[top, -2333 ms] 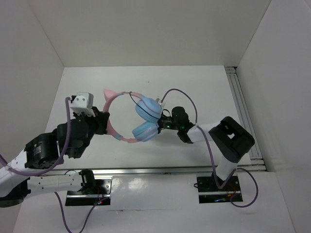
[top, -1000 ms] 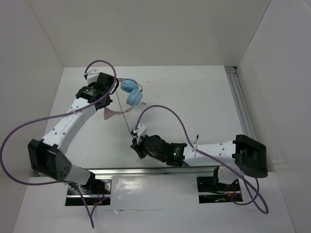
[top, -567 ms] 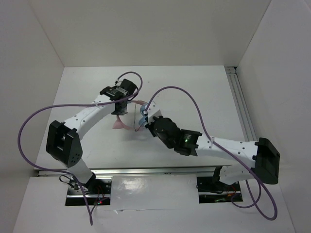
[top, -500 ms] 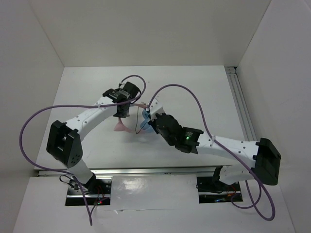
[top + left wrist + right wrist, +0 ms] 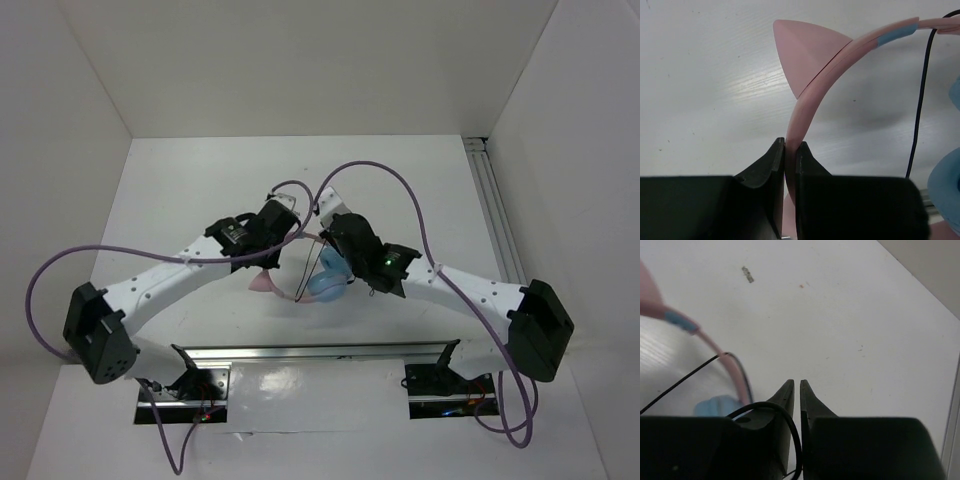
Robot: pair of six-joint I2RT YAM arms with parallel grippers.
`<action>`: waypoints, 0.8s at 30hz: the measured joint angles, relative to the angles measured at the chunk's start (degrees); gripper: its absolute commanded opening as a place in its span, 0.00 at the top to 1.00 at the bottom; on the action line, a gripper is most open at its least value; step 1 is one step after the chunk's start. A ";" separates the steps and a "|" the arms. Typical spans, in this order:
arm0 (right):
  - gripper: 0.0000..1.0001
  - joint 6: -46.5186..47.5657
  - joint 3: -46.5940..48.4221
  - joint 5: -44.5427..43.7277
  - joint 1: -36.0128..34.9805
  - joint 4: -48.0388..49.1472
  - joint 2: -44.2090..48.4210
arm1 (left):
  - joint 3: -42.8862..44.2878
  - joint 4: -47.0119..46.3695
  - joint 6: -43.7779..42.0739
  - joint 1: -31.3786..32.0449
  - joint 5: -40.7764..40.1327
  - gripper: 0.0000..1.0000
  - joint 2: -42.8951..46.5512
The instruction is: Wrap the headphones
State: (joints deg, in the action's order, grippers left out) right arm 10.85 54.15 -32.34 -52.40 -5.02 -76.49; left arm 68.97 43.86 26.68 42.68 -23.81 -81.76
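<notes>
The headphones (image 5: 325, 280) hang near the middle of the table, with a pink headband (image 5: 826, 79), a cat ear (image 5: 807, 50) and light blue ear cups (image 5: 946, 186). My left gripper (image 5: 790, 149) is shut on the headband, which rises out from between its jaws. In the top view the left gripper (image 5: 272, 256) sits just left of the ear cups and my right gripper (image 5: 328, 248) just above them. The thin black cord (image 5: 790, 432) loops over the left finger of my right gripper (image 5: 796, 385) and drops into the narrow slit between its jaws. Part of the headband (image 5: 715, 347) and one ear cup (image 5: 717, 405) show to the left of those jaws.
Thick purple cables (image 5: 372, 172) arch over both arms. A metal rail (image 5: 497, 225) runs along the table's right side and another (image 5: 300, 352) along the near edge. White walls enclose the left, back and right.
The left arm has carried the headphones from the back left to the middle, nearer the front. The right gripper has swung from the front up beside the ear cups. Its jaws now show a slit.
</notes>
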 measured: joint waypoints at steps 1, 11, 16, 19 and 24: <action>0.82 0.48 0.00 -0.24 1.09 0.24 -0.37 | -0.70 -0.28 -0.35 0.68 -0.04 1.00 1.84; 1.00 1.01 2.32 3.56 8.94 1.57 -2.01 | -3.41 4.09 -4.07 6.45 1.95 1.00 6.29; 1.00 -1.46 0.76 10.86 9.16 5.44 -3.15 | -3.39 6.14 -4.07 6.51 1.99 1.00 9.88; 1.00 -3.82 -2.23 15.06 9.68 10.12 -4.46 | -2.43 8.59 -3.98 6.73 1.86 1.00 12.11; 1.00 -7.06 -4.87 25.05 12.79 15.58 -9.25 | 1.25 10.78 -3.89 7.30 2.23 1.00 16.37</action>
State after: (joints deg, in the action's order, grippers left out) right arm 3.79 49.28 -7.29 -39.62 10.57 -85.73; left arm 70.22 54.63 22.79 49.98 -21.58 -65.39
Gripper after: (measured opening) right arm 0.019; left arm 0.191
